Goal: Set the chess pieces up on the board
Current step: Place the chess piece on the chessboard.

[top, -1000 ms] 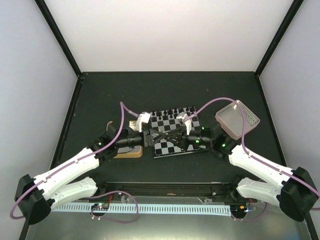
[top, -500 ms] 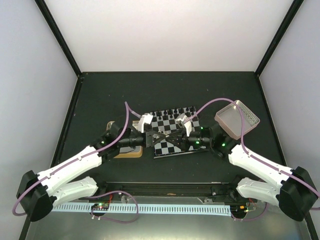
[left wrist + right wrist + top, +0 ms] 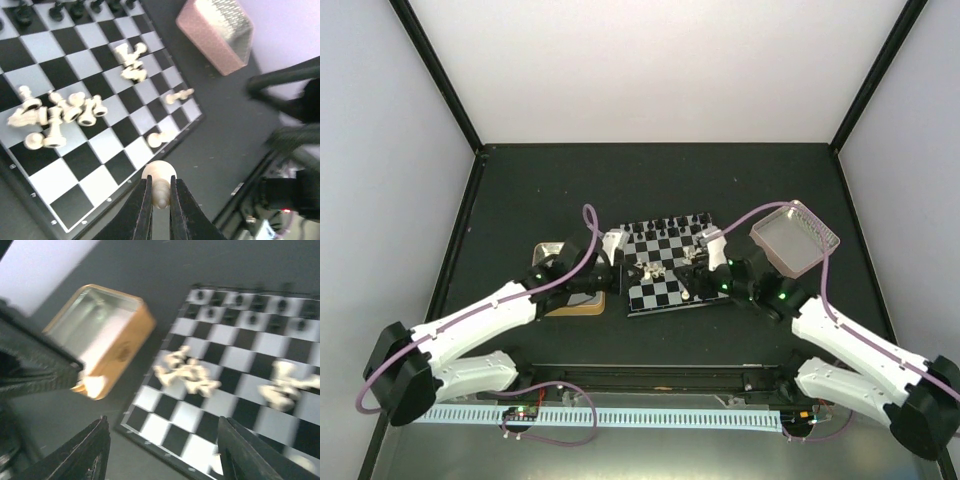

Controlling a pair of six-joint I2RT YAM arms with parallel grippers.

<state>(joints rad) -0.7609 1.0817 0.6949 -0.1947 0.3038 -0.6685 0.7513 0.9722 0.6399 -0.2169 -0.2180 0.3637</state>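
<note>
No text, number, brand or sign can be read in any view. A small dark mark on the side wall of the gold tin (image 3: 119,356), left of the chessboard (image 3: 190,415), is too blurred to make out.

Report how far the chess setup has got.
Looks done: the small black chess pieces stand along the far edge of the black-and-white checkered board. In hand: the left gripper is shut on one cream piece. Left: most other cream pieces lie toppled in heaps mid-board; the right gripper is open, empty.
</note>
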